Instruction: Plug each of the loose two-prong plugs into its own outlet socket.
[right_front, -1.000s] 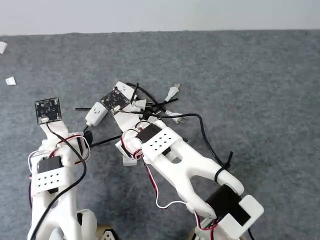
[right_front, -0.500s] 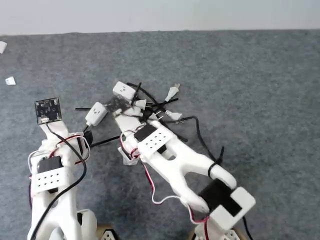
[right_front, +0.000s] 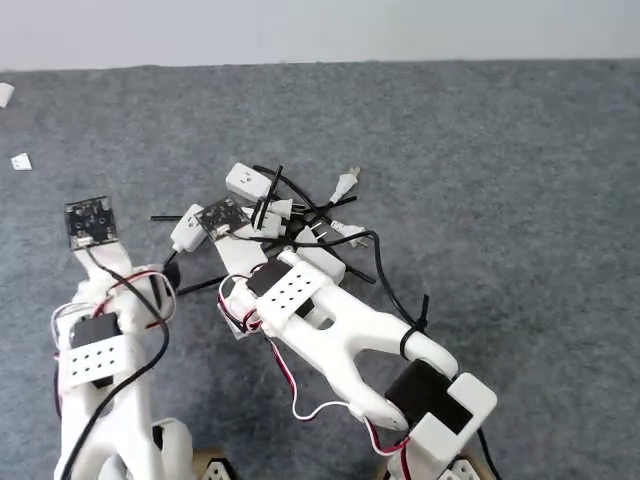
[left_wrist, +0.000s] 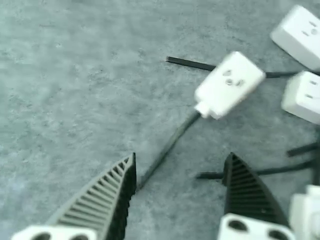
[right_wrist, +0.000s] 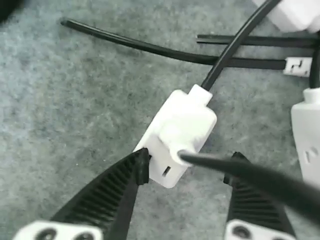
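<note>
Sockets and loose plugs lie tangled with black cords at mid-table, just beyond the right arm. The right gripper stands wide open, straddling one white socket. One fingertip sits at that socket's near corner, though contact cannot be confirmed, and the other is apart from it. A black cord crosses in front of this socket. Nothing is gripped. The left gripper is also wide open and holds nothing, low over bare table at the left of the pile. Beyond it lies a corded socket, face up, with two more sockets close beside it.
</note>
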